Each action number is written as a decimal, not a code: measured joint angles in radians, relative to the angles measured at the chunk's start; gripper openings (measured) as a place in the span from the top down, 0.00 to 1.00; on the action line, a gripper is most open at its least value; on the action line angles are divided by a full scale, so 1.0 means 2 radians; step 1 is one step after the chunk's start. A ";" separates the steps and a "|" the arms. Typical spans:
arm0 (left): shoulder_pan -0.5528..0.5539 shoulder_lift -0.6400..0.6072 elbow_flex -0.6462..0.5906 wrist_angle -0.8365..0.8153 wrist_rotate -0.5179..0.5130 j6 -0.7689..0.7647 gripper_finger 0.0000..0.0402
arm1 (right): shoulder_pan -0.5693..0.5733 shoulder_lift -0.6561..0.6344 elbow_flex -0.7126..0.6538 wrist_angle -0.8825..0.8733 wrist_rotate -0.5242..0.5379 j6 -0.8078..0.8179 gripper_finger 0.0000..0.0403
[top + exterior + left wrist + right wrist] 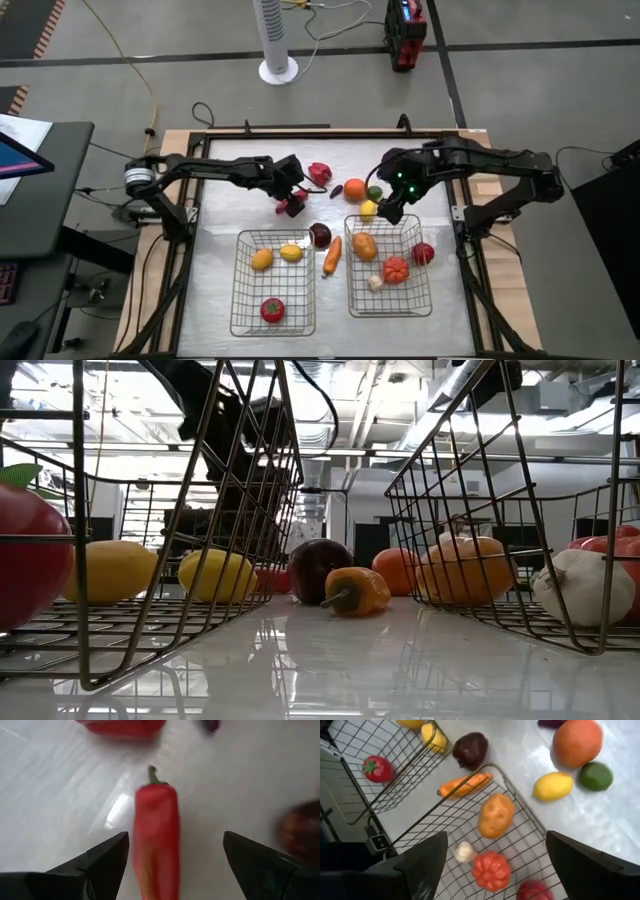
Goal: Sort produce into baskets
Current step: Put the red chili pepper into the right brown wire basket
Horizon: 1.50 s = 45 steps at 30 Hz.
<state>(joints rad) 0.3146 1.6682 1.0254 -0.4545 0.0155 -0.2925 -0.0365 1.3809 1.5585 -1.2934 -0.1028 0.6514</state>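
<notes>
A red chili lies on the white table between the two open fingers of my left gripper, which stand on either side of it without touching. My right gripper hangs open and empty above the far edge of the right basket. That basket holds an orange-brown lump, white garlic and two red pieces. The left basket holds two yellow pieces and a red tomato. Between the baskets lie a dark purple round and an orange pepper.
Loose on the table beyond the baskets are a red pepper, an orange, a green lime, a yellow lemon and a small purple piece. A black frame edges the table.
</notes>
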 joint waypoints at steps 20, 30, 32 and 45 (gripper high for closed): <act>0.021 0.068 0.046 -0.024 -0.042 0.044 0.49 | -0.036 -0.001 0.000 0.000 0.000 -0.081 0.10; 0.054 0.079 0.048 -0.045 0.023 0.057 0.64 | -0.039 -0.001 0.000 0.003 0.000 -0.081 0.10; 0.057 0.077 0.048 -0.046 0.037 0.056 0.66 | -0.039 -0.001 0.000 0.007 0.000 -0.081 0.10; 0.058 -0.095 0.045 -0.036 0.140 0.037 0.67 | -0.057 -0.010 0.000 0.076 0.027 -0.090 0.10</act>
<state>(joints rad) 0.4312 1.4775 1.1145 -0.5259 0.2947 -0.2186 -0.1501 1.3605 1.5585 -1.1409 -0.0491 0.4709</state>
